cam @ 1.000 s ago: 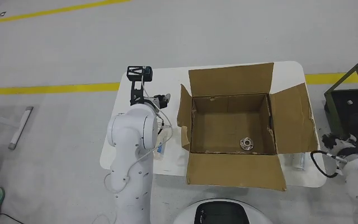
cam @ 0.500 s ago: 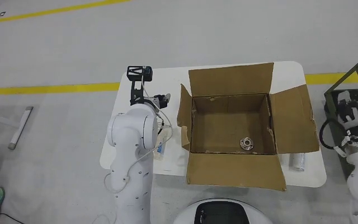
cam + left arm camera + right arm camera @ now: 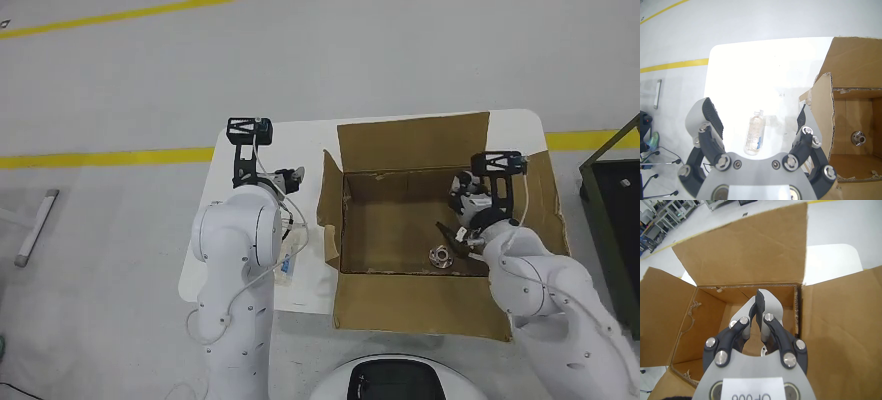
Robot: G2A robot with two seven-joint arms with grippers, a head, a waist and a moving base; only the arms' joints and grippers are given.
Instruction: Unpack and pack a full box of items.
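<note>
Right claw (image 3: 758,300) has swung in, pressed together, above the metal hub (image 3: 440,256) inside the box (image 3: 415,305); left claw (image 3: 756,108) hangs spread over the bottle (image 3: 754,135) beside the box. Descending closed would likely shove the hub, not grip it.

White rounded table (image 3: 300,140), open cardboard box (image 3: 415,140) on it, clear bottle (image 3: 754,135), apparently empty, lying beside.
</note>
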